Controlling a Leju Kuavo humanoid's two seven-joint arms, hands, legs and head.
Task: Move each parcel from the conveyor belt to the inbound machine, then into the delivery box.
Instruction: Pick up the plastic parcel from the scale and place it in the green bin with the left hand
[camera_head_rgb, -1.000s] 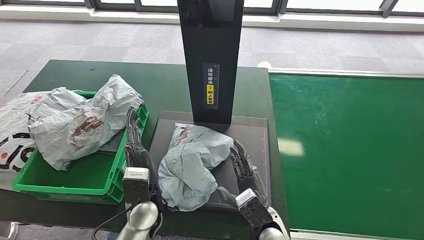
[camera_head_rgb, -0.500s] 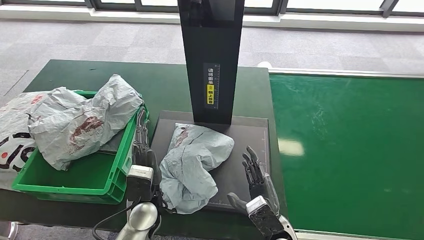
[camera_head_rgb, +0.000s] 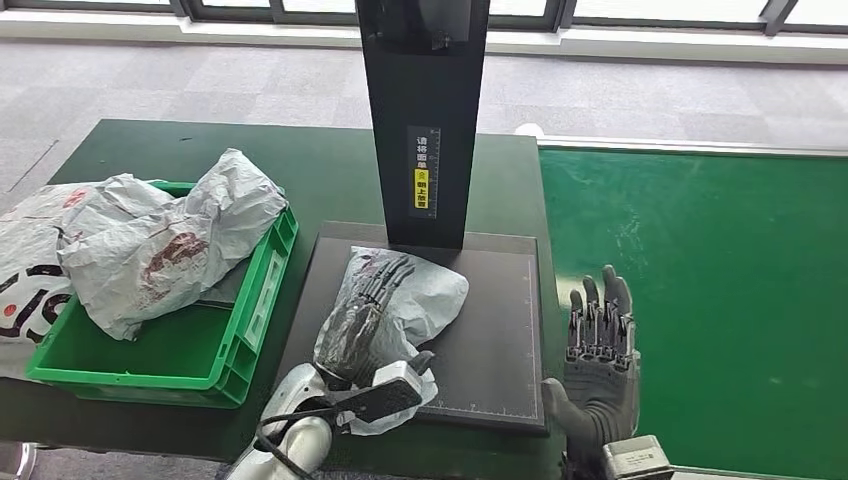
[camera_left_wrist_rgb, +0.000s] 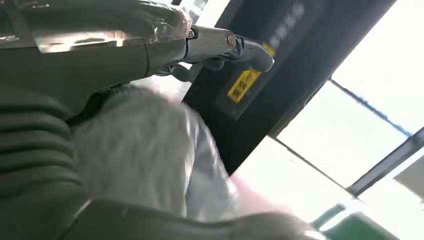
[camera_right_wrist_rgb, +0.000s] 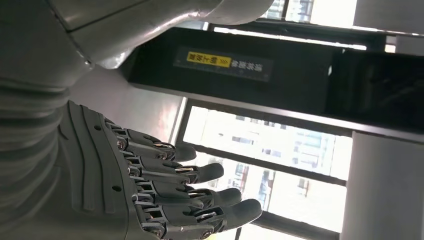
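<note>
- The grey parcel (camera_head_rgb: 415, 295) lies crumpled on the black platform of the inbound machine (camera_head_rgb: 500, 330), at the foot of its upright black column (camera_head_rgb: 425, 110), near the worktop's front edge.
- The left hand (camera_head_rgb: 362, 315) now lies flat on top of the parcel with its fingers stretched toward the column; half a second ago it stood at the parcel's left side, beside the crate. The left wrist view shows grey wrapping tucked under the palm, but whether the fingers have closed on it cannot be told.
- The right hand (camera_head_rgb: 598, 345) has drawn back from the platform's right edge and is raised, released and holding nothing, fingers straight and apart, above the near edge of the green conveyor belt (camera_head_rgb: 700, 300). A second ago it was pressed against the parcel's right side.
- The shift suggests the two-handed placing on the inbound machine is over and the left hand alone is taking charge of the parcel for the last leg of the task.
- The green delivery box (camera_head_rgb: 255, 310) sits just left of the platform at the worktop's front-left corner, already carrying a large grey parcel with red print (camera_head_rgb: 165, 240) that spills over its far rim. Another bag with black and red markings (camera_head_rgb: 25, 270) hangs over its left side.
- The soft wrapping is likely to sag and slip unless the hand gathers a fold before lifting.
</note>
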